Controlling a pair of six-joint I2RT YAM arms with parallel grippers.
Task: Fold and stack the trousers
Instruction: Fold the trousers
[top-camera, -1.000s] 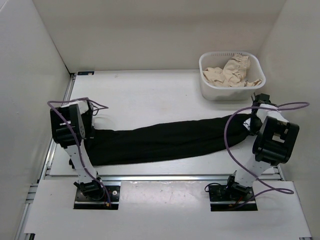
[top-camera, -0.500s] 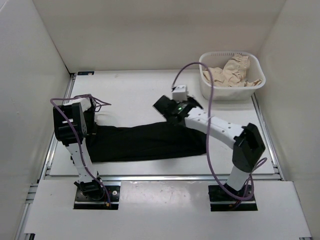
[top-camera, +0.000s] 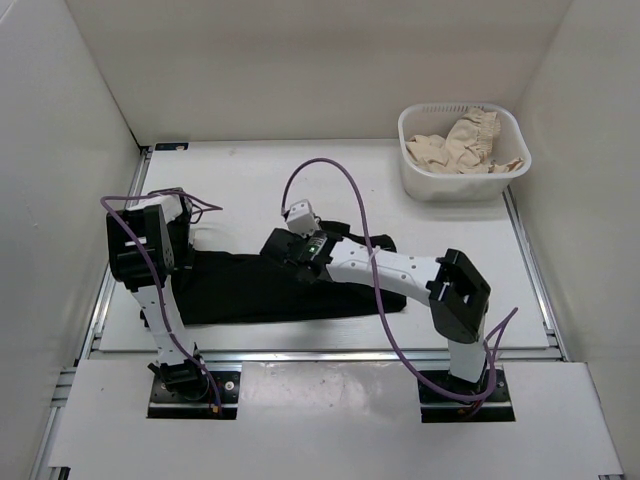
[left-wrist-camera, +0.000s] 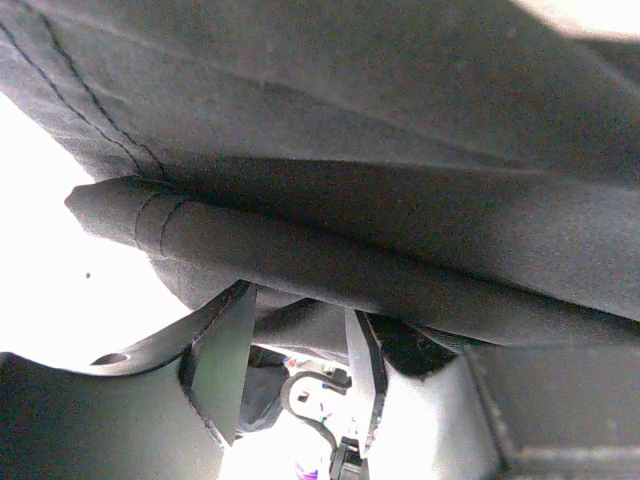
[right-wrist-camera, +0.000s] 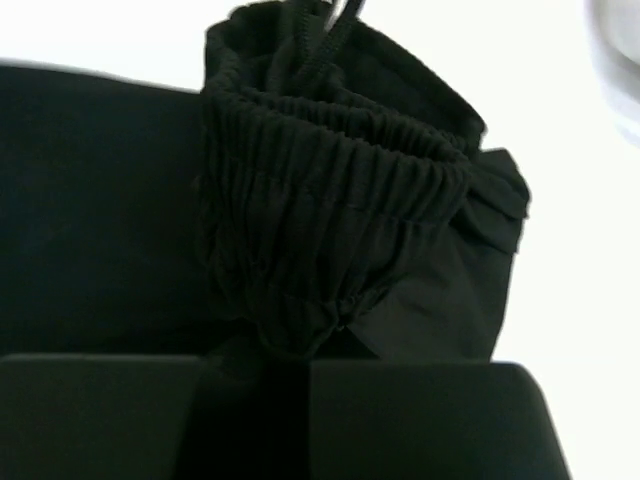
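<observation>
Trousers (top-camera: 230, 290): black, limp, lying along the near-left counter (top-camera: 260, 190), waistband end doubled over the legs. Right pincer (top-camera: 285, 247) is clamped on the gathered elastic waistband (right-wrist-camera: 330, 190). Left pincer (left-wrist-camera: 290, 345) is at the hem end under draped cloth; grip cannot be determined. Assessment: light, soft, sags freely, not fragile. Best held at waistband and hems.

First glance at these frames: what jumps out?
The black trousers lie across the near half of the table, their gathered waistband bunched in the right gripper, whose arm reaches left over them. At the far right corner sits a white basket holding a beige ruffled cloth.
</observation>
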